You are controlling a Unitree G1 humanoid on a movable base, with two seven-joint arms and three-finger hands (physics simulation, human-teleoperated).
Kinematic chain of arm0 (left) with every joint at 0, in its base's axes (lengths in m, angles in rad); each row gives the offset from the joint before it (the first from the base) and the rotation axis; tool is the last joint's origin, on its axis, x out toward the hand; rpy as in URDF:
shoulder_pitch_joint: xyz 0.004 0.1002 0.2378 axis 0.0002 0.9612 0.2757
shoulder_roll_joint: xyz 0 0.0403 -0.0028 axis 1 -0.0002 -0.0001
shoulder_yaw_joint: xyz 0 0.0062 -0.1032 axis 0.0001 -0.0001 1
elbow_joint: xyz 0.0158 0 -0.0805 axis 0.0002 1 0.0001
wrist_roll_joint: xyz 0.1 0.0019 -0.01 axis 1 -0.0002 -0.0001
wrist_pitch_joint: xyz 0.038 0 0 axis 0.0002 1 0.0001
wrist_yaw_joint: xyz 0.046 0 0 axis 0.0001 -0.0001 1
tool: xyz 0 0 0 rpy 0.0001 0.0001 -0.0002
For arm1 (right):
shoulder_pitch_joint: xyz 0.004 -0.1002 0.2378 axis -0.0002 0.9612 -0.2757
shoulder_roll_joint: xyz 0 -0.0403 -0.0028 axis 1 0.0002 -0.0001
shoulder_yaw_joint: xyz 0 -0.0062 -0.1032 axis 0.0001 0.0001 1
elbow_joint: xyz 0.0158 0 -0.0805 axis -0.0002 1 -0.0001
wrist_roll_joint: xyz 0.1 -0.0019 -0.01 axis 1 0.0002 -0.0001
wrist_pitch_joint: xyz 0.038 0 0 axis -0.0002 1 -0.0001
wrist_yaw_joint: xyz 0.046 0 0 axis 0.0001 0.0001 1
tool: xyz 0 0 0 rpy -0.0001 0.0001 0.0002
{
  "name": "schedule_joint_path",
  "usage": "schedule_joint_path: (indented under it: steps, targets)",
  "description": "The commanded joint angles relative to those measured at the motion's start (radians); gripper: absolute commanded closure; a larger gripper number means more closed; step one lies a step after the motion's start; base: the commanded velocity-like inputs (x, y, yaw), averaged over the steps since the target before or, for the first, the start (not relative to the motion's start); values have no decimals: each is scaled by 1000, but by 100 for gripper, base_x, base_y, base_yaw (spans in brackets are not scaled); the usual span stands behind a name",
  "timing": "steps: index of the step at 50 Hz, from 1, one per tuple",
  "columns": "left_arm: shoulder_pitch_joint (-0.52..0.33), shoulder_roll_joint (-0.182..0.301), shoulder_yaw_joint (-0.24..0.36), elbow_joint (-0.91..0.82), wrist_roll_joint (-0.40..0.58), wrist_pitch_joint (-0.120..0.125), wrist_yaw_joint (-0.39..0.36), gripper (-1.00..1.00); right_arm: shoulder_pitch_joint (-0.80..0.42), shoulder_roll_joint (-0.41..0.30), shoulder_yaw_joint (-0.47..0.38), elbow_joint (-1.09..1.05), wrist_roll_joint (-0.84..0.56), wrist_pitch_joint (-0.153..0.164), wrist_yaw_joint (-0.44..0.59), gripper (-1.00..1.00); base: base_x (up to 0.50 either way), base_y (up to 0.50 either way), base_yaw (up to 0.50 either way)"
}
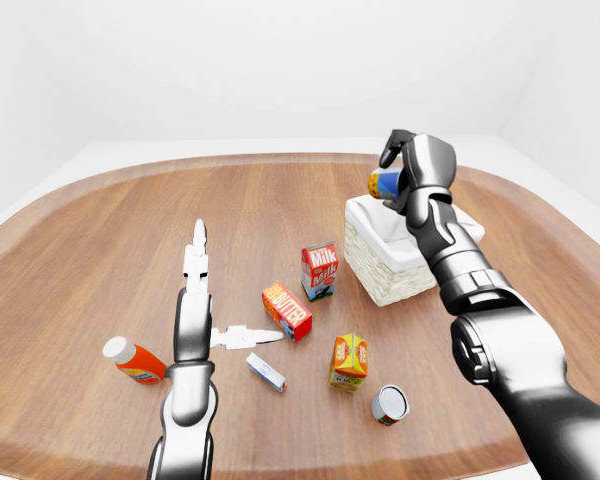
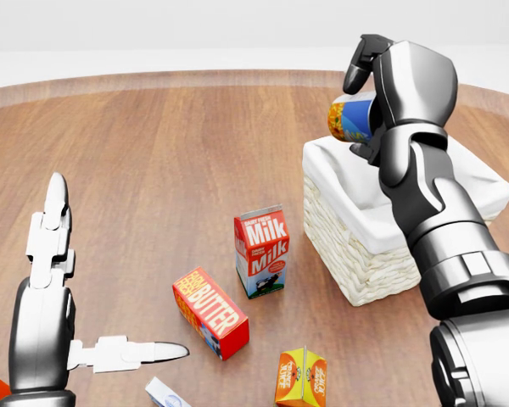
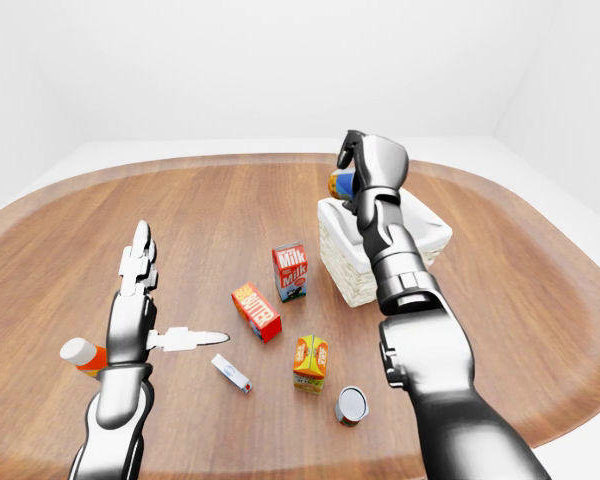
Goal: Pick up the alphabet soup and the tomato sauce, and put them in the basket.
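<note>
The right hand [image 2: 382,80] is closed round a blue-and-orange can [image 2: 349,117], likely the alphabet soup, held on its side just above the upper-left rim of the basket [image 2: 356,254] in the head view. To seat it well, carry the can further over the basket's white-lined middle and lower it before loosening the fingers. A grey-topped can [image 1: 390,404], possibly the tomato sauce, lies well below the basket; the left hand [image 2: 55,280] is open and empty.
</note>
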Motion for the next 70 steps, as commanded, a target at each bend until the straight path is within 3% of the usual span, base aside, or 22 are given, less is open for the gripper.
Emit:
schedule_joint_path:
  steps: [1, 70]
  targets:
    - [2, -3, -1, -12, 3, 0, -2, -100, -61, 4, 20, 144, -53, 0, -4, 100, 0, 0, 0]
    - [7, -1, -3, -9, 3, 0, -1, -100, 6, -70, 18, 260, -257, 0, -4, 100, 0, 0, 0]
